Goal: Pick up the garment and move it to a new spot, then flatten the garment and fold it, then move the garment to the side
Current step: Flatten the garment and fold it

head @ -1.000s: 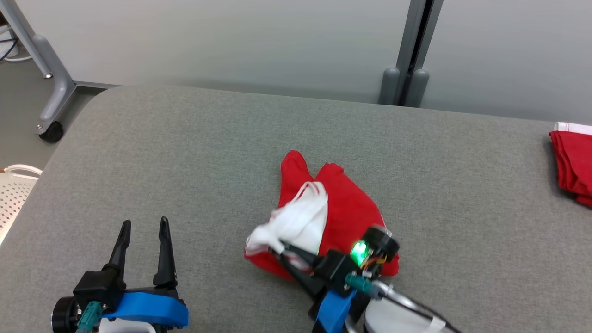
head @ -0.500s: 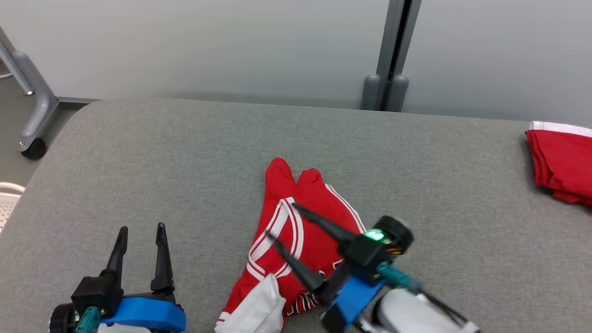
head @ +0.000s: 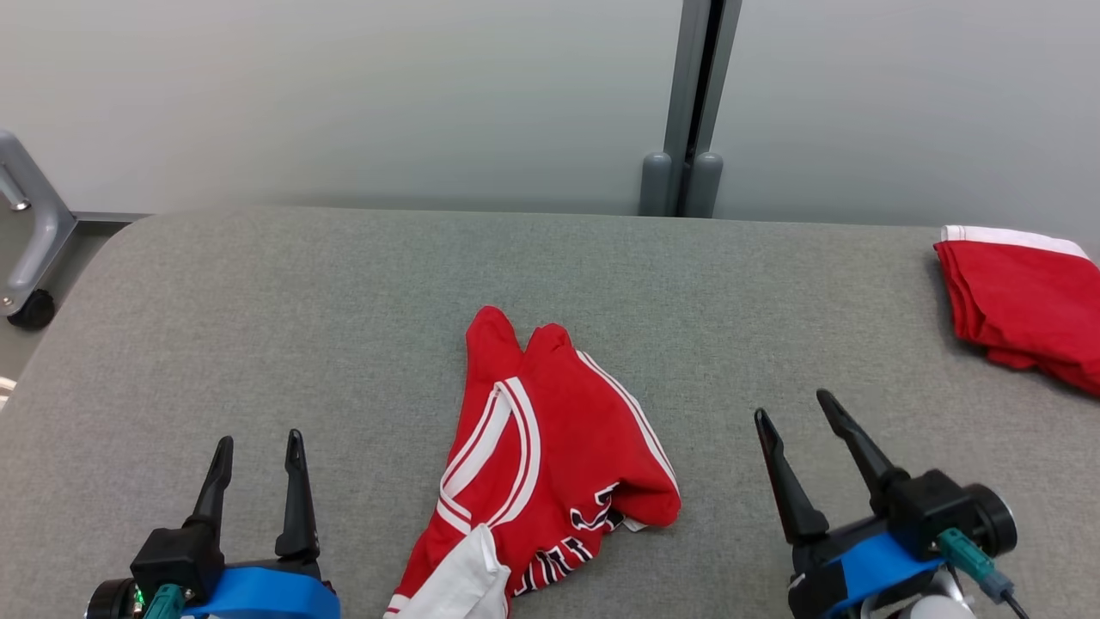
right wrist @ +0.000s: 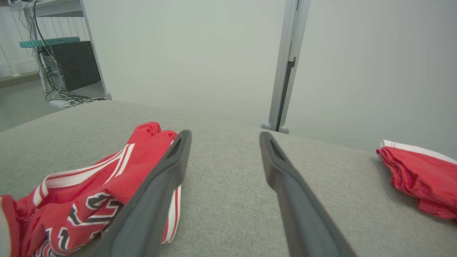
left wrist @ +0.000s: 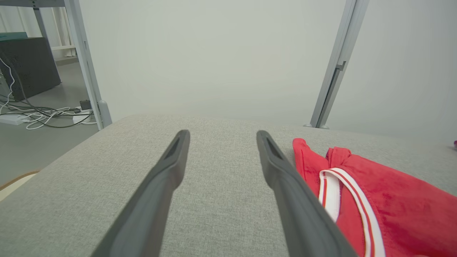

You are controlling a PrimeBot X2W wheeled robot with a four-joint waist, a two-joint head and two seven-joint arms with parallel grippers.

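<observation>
On the table [head: 258, 301] before the post [head: 687, 103]: the garment [head: 550, 456], a red jersey with white stripes and dark lettering, lay crumpled, nearer the robot than the post and a little to its left. Its near end, with a white patch [head: 464, 585] turned out, ran past the bottom of the head view.
Left gripper [head: 259, 438]: fingers spread wide and holding nothing. It stood well left of the post at the robot's edge, apart from the cloth.
Right gripper [head: 792, 406]: fingers likewise wide apart and empty. It stood somewhat right of the post at the robot's edge, clear of the cloth.
Second red cloth [head: 1023, 301]: a folded pile far to the right of the post, untouched.
Step in hand: judged to be the flattening, since the garment sat loose between two empty grippers.
Method advised: each gripper should take a separate outer edge, one on each side of the heap. Pinch a single layer, draw the two apart until the cloth is taut, then lay it down.
Caution: the striped folds overlapped, so a deep pinch could catch two layers and keep the bunching. The white patch suggested part was inside out.
Clearance: the spreading should stay left of the second red cloth.
</observation>
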